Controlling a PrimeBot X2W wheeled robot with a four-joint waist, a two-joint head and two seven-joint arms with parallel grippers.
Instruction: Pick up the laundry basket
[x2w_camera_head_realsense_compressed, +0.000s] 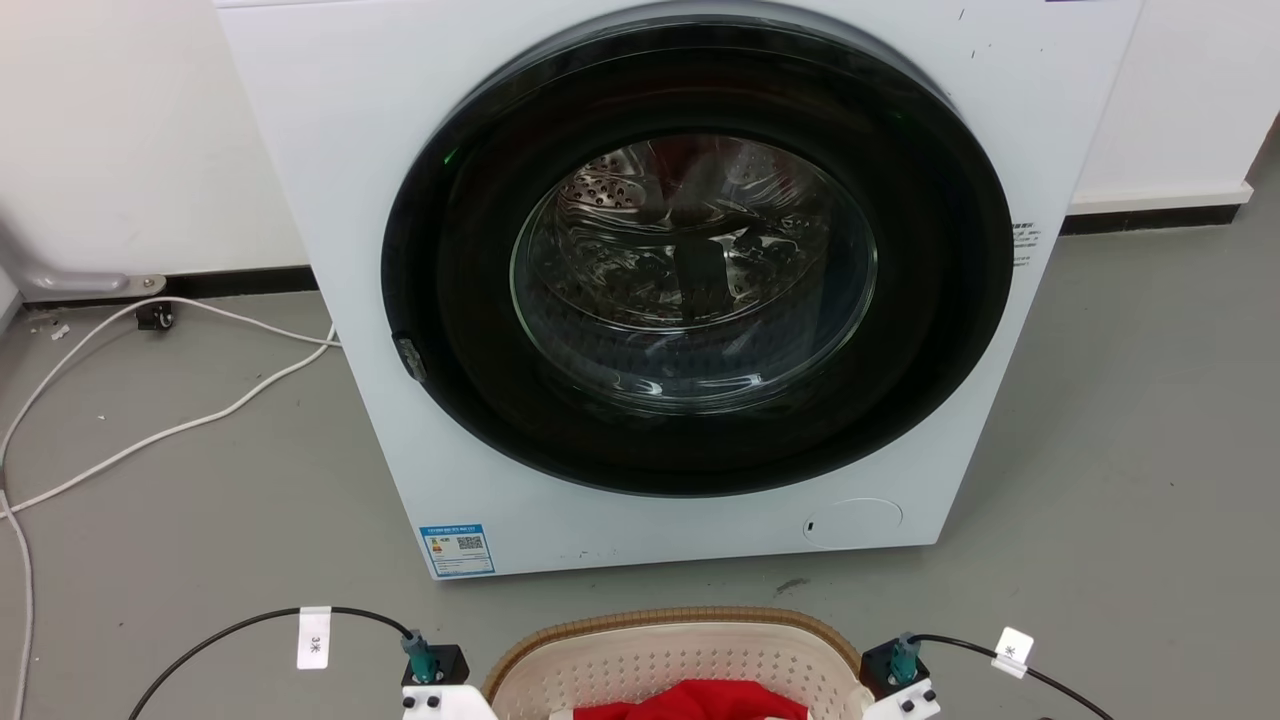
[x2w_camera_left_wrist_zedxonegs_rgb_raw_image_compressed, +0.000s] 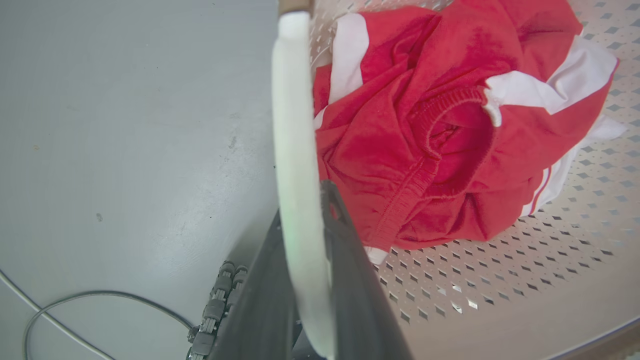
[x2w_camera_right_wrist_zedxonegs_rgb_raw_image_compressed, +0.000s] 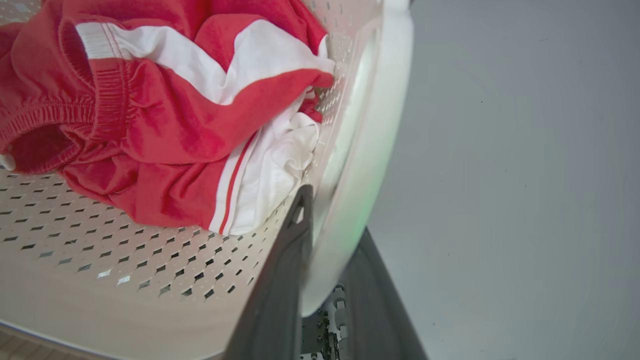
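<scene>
Grey floor (x2w_camera_head_realsense_compressed: 1120, 450) runs up to the washer (x2w_camera_head_realsense_compressed: 330, 150). The laundry basket (x2w_camera_head_realsense_compressed: 660, 665) lies just short of it, between my wrists, with a red garment (x2w_camera_left_wrist_zedxonegs_rgb_raw_image_compressed: 425, 130) inside. My left claw (x2w_camera_left_wrist_zedxonegs_rgb_raw_image_compressed: 302, 210) and right claw (x2w_camera_right_wrist_zedxonegs_rgb_raw_image_compressed: 335, 215) are each clamped on one of its loop handles (x2w_camera_left_wrist_zedxonegs_rgb_raw_image_compressed: 295, 125) — so I'd raise both together, level and slow, lest it tip.

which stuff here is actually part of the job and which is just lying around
Job: laundry basket; left gripper and right gripper, jaws closed on its handles.
Lying about: washer; white cable; red and white garment inside the basket.
</scene>
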